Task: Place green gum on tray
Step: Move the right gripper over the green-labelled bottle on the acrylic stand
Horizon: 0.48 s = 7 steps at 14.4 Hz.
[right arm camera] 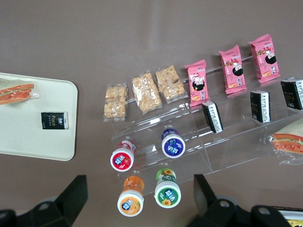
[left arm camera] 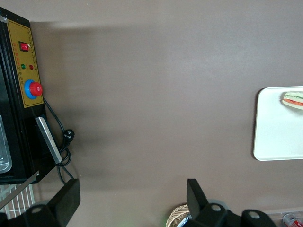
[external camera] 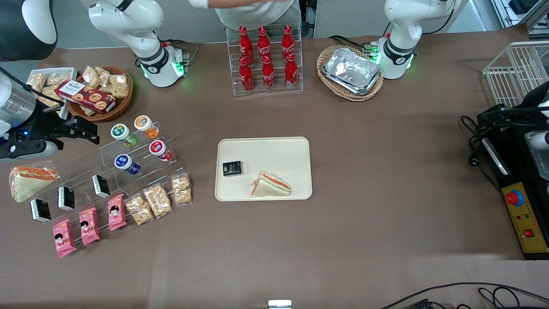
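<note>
Your pincer point(right arm camera: 139, 201), fingers apart, hovers above the green-bodied, white-capped gum bottle point(right arm camera: 167, 190) on the clear stepped shelf point(right arm camera: 213, 142); the cream rectangular plastic tray point(external camera: 263, 168) sits mid-bench.

Tray point(external camera: 296, 148) on brown table point(external camera: 386, 171)

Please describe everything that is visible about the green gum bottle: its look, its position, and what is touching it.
The green gum is a small cylindrical bottle, apparently plastic, with a green body and a round white cap bearing a green mark. It rests tilted on the top step of the clear acrylic stand, beside the orange gum and above the blue gum. Only the stand touches it. The end effector hovers open above it, fingers wide, not in contact.
</note>
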Each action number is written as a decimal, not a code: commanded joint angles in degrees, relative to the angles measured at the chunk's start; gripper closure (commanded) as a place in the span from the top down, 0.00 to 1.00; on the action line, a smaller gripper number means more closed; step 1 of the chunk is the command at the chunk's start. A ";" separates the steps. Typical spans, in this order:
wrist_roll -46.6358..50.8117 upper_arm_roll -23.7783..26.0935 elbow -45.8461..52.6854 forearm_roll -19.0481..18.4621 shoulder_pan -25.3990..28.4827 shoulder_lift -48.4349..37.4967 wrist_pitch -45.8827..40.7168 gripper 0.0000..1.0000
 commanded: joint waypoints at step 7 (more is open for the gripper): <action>-8.09 -0.09 0.90 -0.07 0.05 -0.10 -1.88 1.00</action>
